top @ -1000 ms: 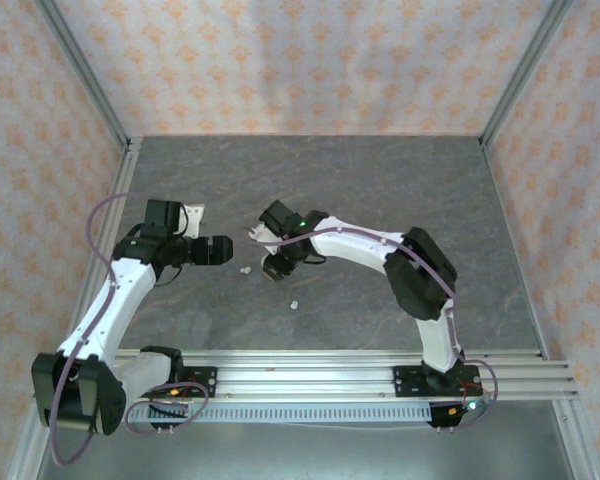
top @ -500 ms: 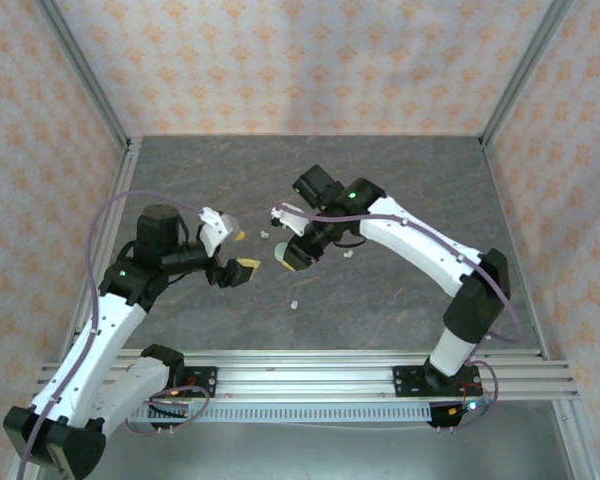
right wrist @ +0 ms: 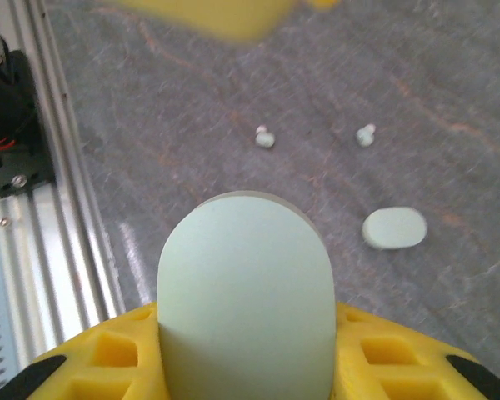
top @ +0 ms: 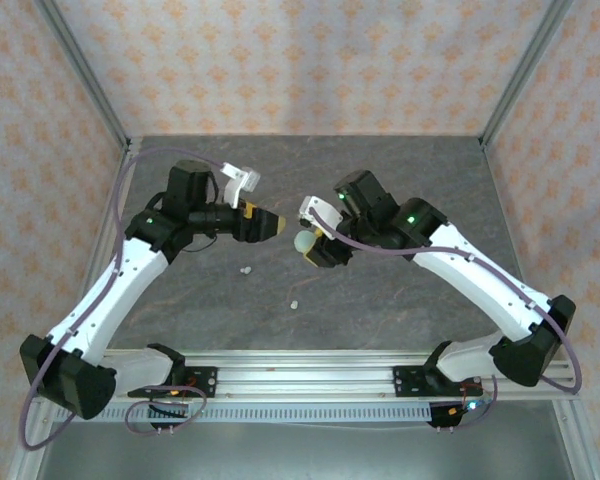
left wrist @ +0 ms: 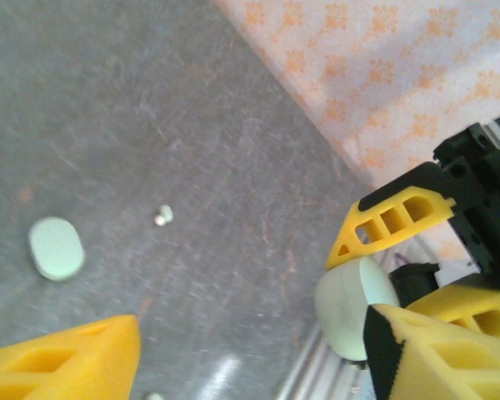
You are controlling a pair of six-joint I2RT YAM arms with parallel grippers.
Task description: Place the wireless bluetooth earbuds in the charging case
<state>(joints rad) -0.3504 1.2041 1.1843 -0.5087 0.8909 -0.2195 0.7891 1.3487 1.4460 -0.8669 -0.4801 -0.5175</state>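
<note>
- Top external: right gripper (top: 313,247) grips a mint charging case (top: 302,241), held above the table (top: 410,175).
- Left gripper (top: 269,224), at its 9 o'clock, fingers spread, empty.
- Two earbuds (top: 246,270) lie on the table, toward 7 o'clock.

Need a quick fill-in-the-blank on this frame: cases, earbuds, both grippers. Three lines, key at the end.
1. The right gripper grips one case; the other case lies flat on the ___.
2. In the right wrist view, ___ earbuds lie loose beyond the gripped case.
3. The left gripper is ___, holding nothing.
Missing words: table; two; open.
</note>
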